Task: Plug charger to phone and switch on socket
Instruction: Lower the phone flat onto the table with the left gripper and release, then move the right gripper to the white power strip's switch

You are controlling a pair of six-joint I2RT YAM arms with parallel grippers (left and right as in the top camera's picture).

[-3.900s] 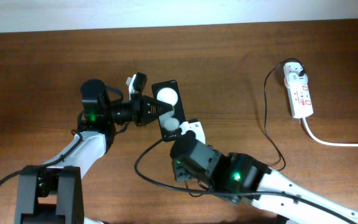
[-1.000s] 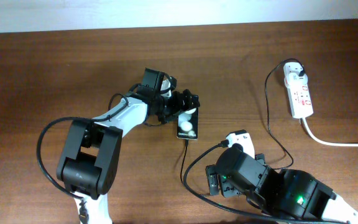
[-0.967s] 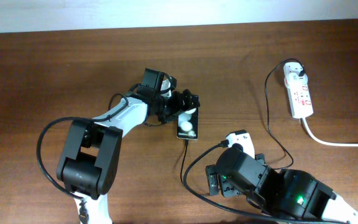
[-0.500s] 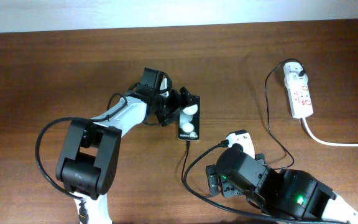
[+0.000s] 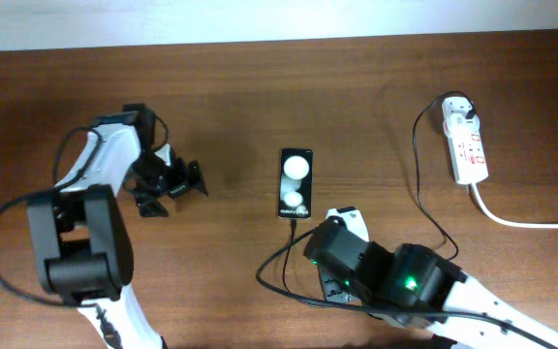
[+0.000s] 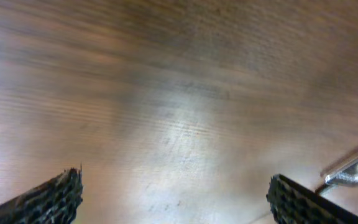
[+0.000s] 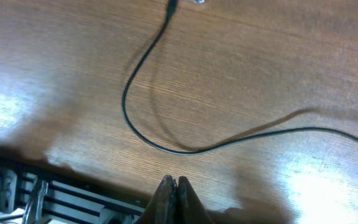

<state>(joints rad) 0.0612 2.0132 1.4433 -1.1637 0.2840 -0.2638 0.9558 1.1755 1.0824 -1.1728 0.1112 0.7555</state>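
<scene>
Right gripper [image 7: 171, 182], clenched empty, sits nearer the socket [image 5: 465, 141], angled toward the table's [image 5: 376, 78] far-left corner.

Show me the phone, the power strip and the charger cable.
phone [image 5: 295, 184], overhead view, middle of its black face.
power strip [image 5: 466, 147], overhead view, middle of its white body.
charger cable [image 5: 416, 170], overhead view, the thin black run left of the strip.

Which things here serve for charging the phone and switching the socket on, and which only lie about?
Needed: phone, black charger cable, white power strip with its thick white cord.
Lying about: nothing else, only the wooden table.
</scene>
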